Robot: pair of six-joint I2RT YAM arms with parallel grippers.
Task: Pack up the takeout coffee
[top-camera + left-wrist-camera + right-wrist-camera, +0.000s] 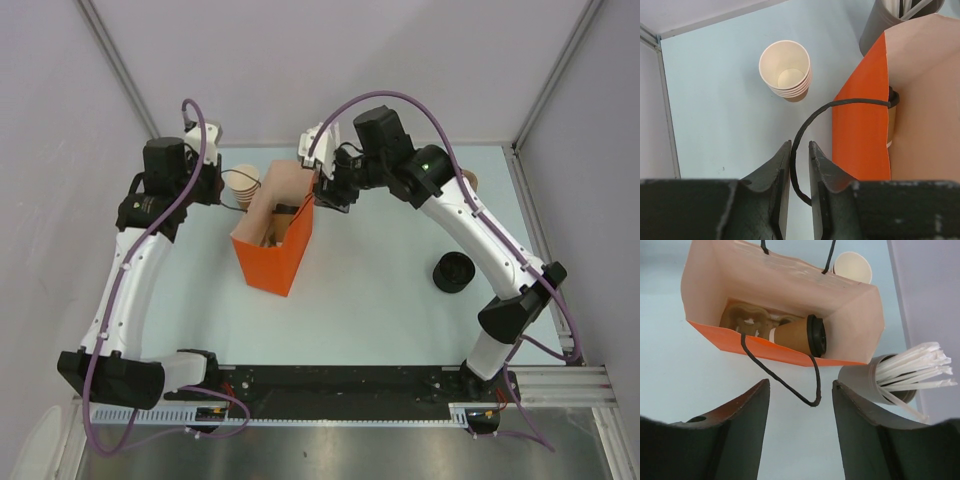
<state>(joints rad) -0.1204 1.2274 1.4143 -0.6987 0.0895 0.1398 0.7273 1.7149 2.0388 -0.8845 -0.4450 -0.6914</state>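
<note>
The orange paper bag (275,262) stands open on the table between my two arms. Inside it the takeout coffee (796,336), a tan-brown cup with a black lid, leans on its side against a brown cardboard carrier (746,320). My left gripper (800,144) is at the bag's left side. One black cord handle (805,125) runs loosely through its narrow gap, unpinched. My right gripper (800,382) is open wide just off the bag's other side, and the second handle loop (812,400) hangs free between its fingers.
A stack of nested paper cups (786,70) stands left of the bag. A grey cup of white sticks (880,382) stands close behind the bag. A black round stack (452,271) sits on the table to the right. Walls close in on three sides.
</note>
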